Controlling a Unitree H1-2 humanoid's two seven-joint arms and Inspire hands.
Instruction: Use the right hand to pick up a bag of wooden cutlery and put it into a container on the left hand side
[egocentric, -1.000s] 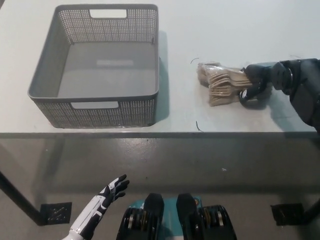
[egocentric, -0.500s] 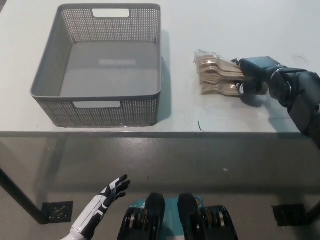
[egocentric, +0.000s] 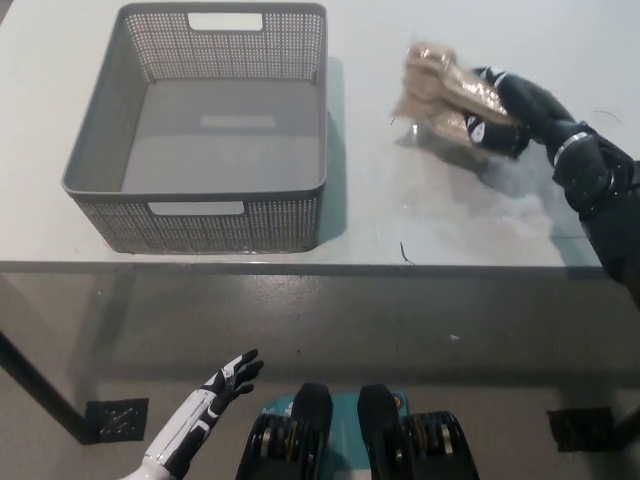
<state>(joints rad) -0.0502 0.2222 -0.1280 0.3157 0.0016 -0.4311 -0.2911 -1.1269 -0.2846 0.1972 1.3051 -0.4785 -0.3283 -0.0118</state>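
Observation:
My black right hand (egocentric: 505, 108) is shut on a clear bag of wooden cutlery (egocentric: 438, 90) and holds it lifted above the white table (egocentric: 430, 215), at the right. The bag sticks out leftward from the hand and looks blurred. The grey perforated basket (egocentric: 110, 125) stands on the left part of the table, empty inside, a short gap left of the bag. My white left hand (egocentric: 215, 395) rests low at the bottom left, below the table edge, with its fingers apart and holding nothing.
The table's front edge (egocentric: 320, 265) runs across the middle of the view, with grey floor below it. A small dark thread (egocentric: 403, 252) lies on the table near the front edge. A dark table foot (egocentric: 115, 420) sits at the lower left.
My right hand has raised the bag off the table and carried it up and away from the front edge, tilting it. The left hand has stayed where it was.

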